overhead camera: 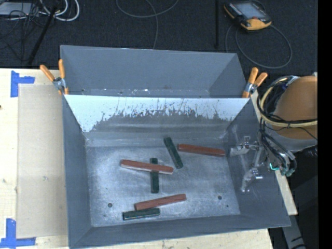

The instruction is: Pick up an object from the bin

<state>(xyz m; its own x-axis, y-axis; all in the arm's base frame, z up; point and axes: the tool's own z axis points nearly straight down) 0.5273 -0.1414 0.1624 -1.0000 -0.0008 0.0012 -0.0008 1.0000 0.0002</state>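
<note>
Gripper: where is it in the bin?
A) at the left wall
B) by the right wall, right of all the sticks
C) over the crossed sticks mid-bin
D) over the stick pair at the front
B: the gripper is by the right wall of the bin, just beyond the right end of the nearest brown stick.

A robotics lab: cabled robot arm beside a grey metal bin, loose cables and a handheld controller on carpet beyond the pincer.
</note>
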